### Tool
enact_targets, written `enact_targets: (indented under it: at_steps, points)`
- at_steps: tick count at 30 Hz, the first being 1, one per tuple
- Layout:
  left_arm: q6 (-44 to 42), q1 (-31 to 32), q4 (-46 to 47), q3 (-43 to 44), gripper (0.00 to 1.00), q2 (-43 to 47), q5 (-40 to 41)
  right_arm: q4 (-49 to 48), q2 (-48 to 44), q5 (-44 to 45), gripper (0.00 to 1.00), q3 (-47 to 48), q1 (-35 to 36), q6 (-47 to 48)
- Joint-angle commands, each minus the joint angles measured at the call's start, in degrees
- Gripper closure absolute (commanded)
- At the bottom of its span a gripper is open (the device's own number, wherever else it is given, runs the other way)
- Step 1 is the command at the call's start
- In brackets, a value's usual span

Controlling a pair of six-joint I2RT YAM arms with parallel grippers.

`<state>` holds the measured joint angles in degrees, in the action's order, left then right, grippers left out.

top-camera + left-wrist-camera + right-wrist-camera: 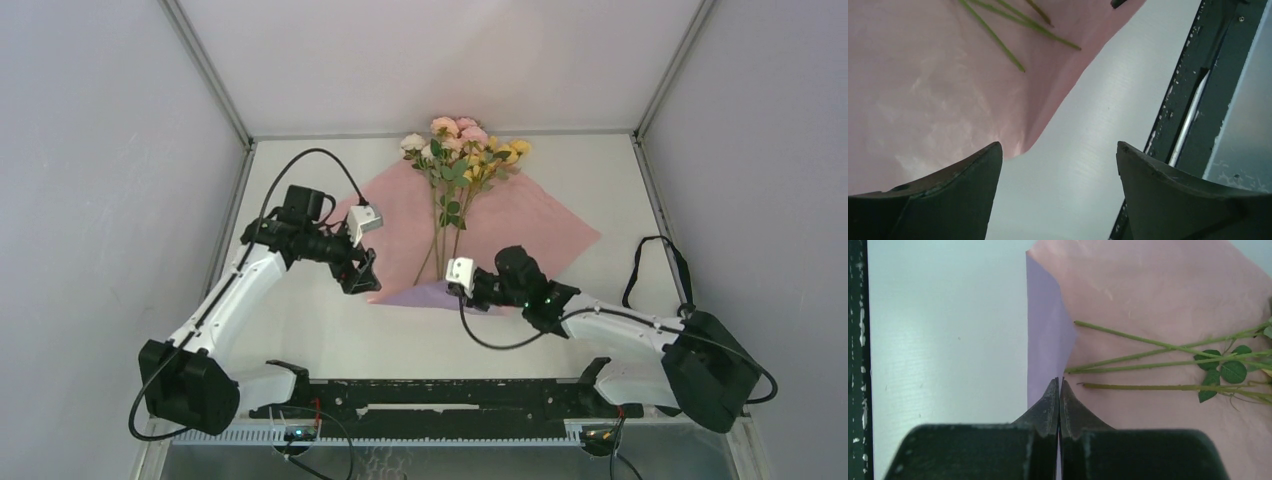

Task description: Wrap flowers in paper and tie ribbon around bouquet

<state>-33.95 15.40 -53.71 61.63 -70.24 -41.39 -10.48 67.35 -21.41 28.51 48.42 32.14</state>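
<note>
Top external view, from the left: the left gripper [1058,150] hangs with jaws wide apart over the near left corner of the paper [540,225], which lies spread pink side up with a lilac flap at its near edge. The flowers [463,150] lie along its middle, blooms at the far end. The right gripper [1059,385] has its fingers pressed together at that flap, just beside the stem ends; whether paper is nipped between them cannot be told.

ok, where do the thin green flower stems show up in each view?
Top external: thin green flower stems at centre, running down from the blooms.
Left wrist: cut ends along the top edge, left of centre.
Right wrist: right half, lying horizontally.
Shared landmark: the pink wrapping paper sheet under them.
</note>
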Motion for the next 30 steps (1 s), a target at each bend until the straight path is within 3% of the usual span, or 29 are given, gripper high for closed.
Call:
enact_targets:
  at_steps: [1, 4, 7, 15, 17, 23, 24, 25, 26, 27, 30]
  points:
    - [4.11, 4.71, 18.18, -6.72, 0.10, 1.21, -1.03, -2.65, 4.93, -11.98, 1.00, 6.82, -6.43, -7.12]
    - [3.63, 8.78, 24.42, -7.98, 0.06, -2.89, 6.00, 0.32, 9.37, -14.64, 1.00, 11.70, -10.79, -7.09]
    - [4.95, 9.21, 26.24, -4.73, 0.00, -9.12, 6.46, 3.62, 13.39, -17.40, 1.00, 15.80, -14.10, -6.93]
    - [5.74, 9.30, 26.07, 1.53, 0.02, -19.84, 7.22, 10.11, 17.24, -24.25, 1.00, 21.35, -16.93, -4.20]
    - [2.49, 9.57, 22.68, 1.78, 0.13, -19.94, 2.53, 12.51, 17.49, -24.91, 1.00, 22.32, -17.17, -5.46]
    - [-6.81, 12.83, 13.77, 0.77, 0.68, -20.22, -0.47, 13.29, 17.87, -26.26, 0.99, 23.96, -17.82, -13.04]
    - [-7.06, 12.89, 13.54, 0.78, 0.82, -20.35, -0.61, 13.74, 17.71, -25.70, 0.95, 23.96, -17.80, -14.67]
    - [-7.37, 12.90, 13.17, 0.82, 0.95, -20.44, -0.66, 14.26, 17.46, -25.16, 0.82, 23.96, -17.82, -16.99]
    - [-7.52, 12.90, 12.92, 0.78, 0.99, -20.41, -0.45, 15.01, 17.09, -24.92, 0.66, 23.91, -18.03, -19.28]
    - [-7.67, 12.90, 12.79, 0.59, 1.00, -20.35, -0.04, 15.67, 16.58, -25.36, 0.56, 23.95, -18.62, -22.78]
    - [-8.81, 13.01, 12.84, -0.68, 1.00, -19.27, 1.68, 17.22, 14.80, -31.92, 0.49, 23.78, -24.24, -38.02]
